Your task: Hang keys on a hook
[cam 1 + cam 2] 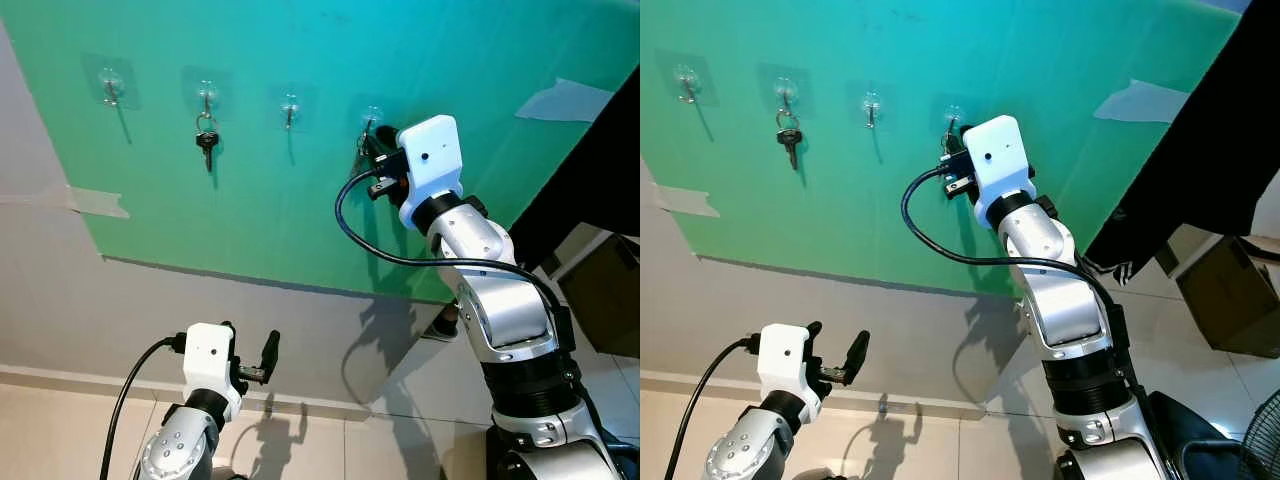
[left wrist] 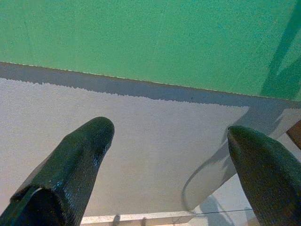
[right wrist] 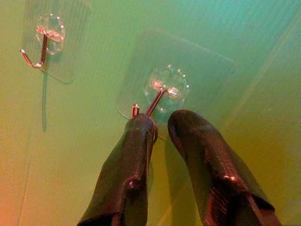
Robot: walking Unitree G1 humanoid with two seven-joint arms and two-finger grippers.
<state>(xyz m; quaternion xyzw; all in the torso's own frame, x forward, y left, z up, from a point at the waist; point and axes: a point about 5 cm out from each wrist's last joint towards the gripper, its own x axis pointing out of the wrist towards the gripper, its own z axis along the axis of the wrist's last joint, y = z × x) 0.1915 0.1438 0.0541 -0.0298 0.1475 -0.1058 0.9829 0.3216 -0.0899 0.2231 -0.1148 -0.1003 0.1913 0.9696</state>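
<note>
Checking the board [image 1: 300, 210] now. Four clear stick-on hooks are sitting in a row on the green sheet. Where are the keys? — A

Keys [image 1: 206, 140] are hanging on the second hook [image 1: 206, 95] from the robot's left, well clear of both arms. First hook [image 1: 110, 88] and third hook [image 3: 40, 49] are hanging bare. — B

What's the right gripper [image 3: 161, 125] doing? — A

It's reaching up on a raised arm and pointing at the fourth hook [image 3: 157, 96], right at the bent metal tip. The grip is slightly open, and it's grasping nothing. There's a small metal bit showing just beside that hook in the head view, too small to identify. — B

Cable? — A

A black cable [image 1: 345, 215] is looping down from the right wrist and running back along the arm. — B

Left gripper [image 1: 250, 350]? — A

It's sitting low, below the board, facing the grey wall [image 2: 141, 155]. It's released, black fingers [image 2: 75, 165] spread wide, grasping nothing. — B

Anything else on the sheet? — A

Tape [image 1: 95, 203] is holding the left edge, and another tape patch [image 1: 565, 100] is sticking near the right edge. — B
</note>
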